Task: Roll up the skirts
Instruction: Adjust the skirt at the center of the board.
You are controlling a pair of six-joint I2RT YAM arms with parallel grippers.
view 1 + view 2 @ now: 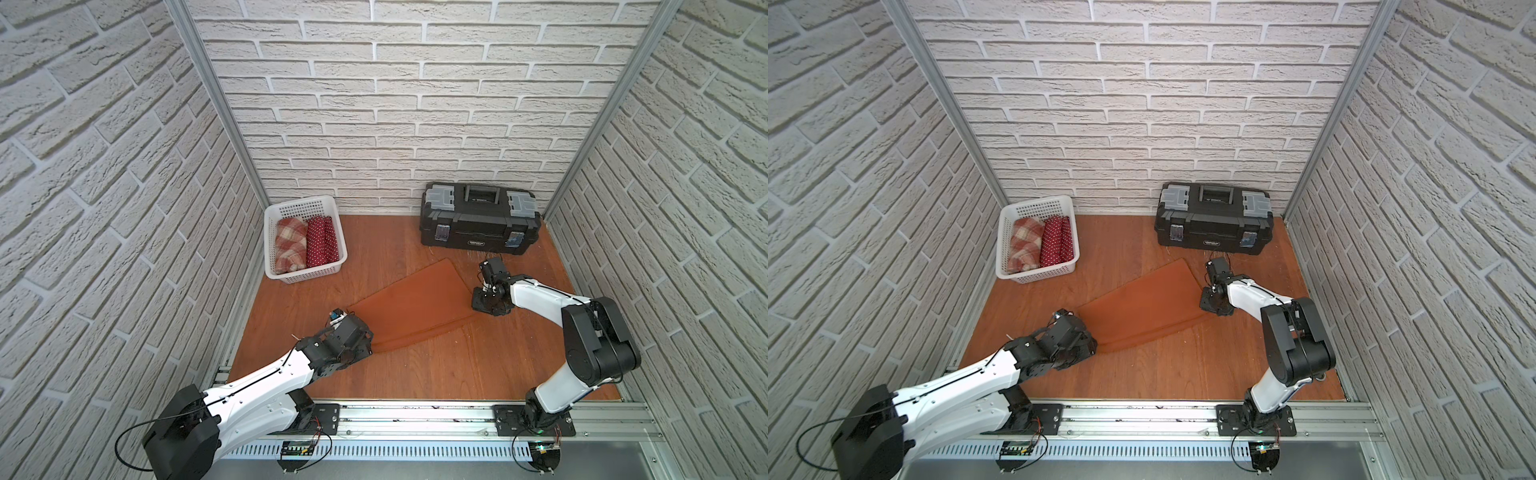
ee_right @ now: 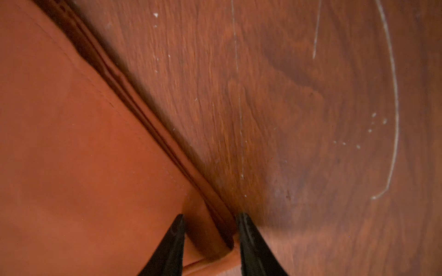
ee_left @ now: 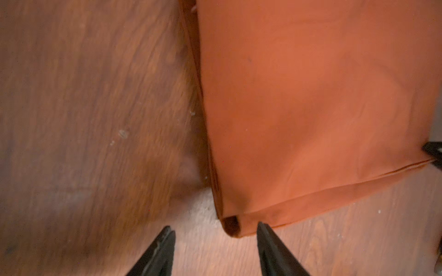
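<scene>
Top views are both showing the white mesh basket [image 1: 308, 272] sitting at the far left corner of the worktop [image 1: 415, 370], with the plaid skirt [image 1: 289, 245] and the polka-dot skirt [image 1: 321, 241] lying rolled inside it, side by side. Just right of that, the left gripper [image 3: 213, 225] is hovering low at the near left corner of the rust-orange skirt [image 1: 415, 303]; in the left wrist view its fingers are standing wide apart, holding nothing, with the hem corner poking between the tips. This skirt is lying flat and slanted across the middle of the worktop, its near edge looking doubled over.

Further right, the right gripper [image 2: 211, 215] is standing at the skirt's right corner with its fingers moderately apart, one tip over the cloth and the other over bare wood, the layered edge running between them; nothing is clamped. The black toolbox [image 1: 478, 224] is sitting closed at the far right corner.

Trouble seems likely if either gripper is pinching only the top layer, leaving the lower cloth dragging. Because the skirt is flaring and lying askew, uneven travel of the two arms could be winding a lopsided, cone-shaped roll that is loosening on release.
</scene>
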